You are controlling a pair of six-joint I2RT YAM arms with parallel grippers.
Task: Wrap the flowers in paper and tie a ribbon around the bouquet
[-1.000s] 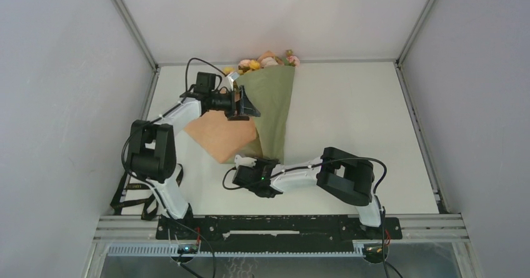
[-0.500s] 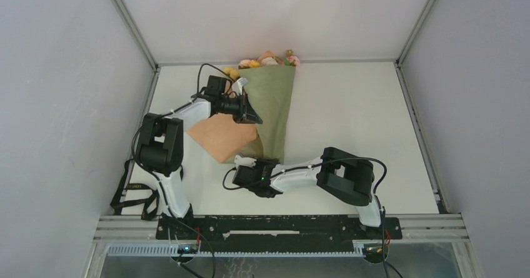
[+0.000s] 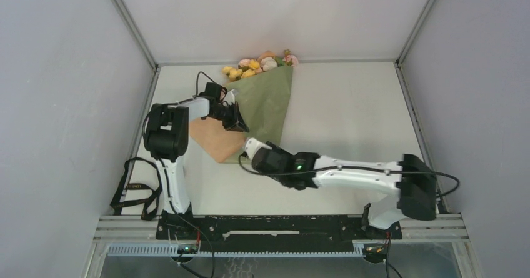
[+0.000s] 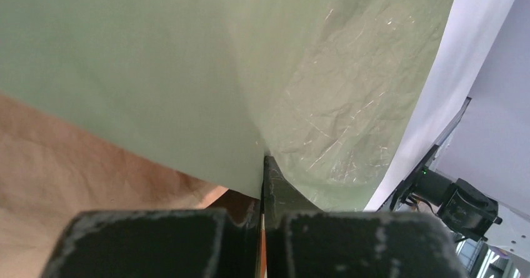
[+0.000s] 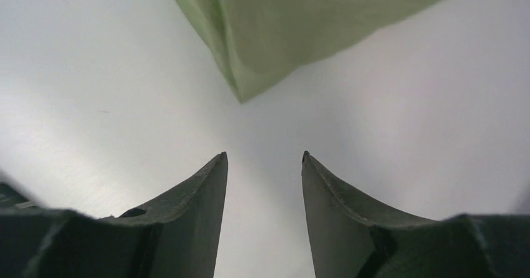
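The paper (image 3: pixel 269 103) cone holds the flowers (image 3: pixel 259 65), blooms at the far edge of the tabletop (image 3: pixel 350 115). The left jaws pinch the paper's fold; the right jaws stand spread by its tip.

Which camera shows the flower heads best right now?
Top external: the flowers poke out of the paper at its far end. Left wrist shows only green and peach paper, no blooms. Right wrist shows only the paper's green tip.
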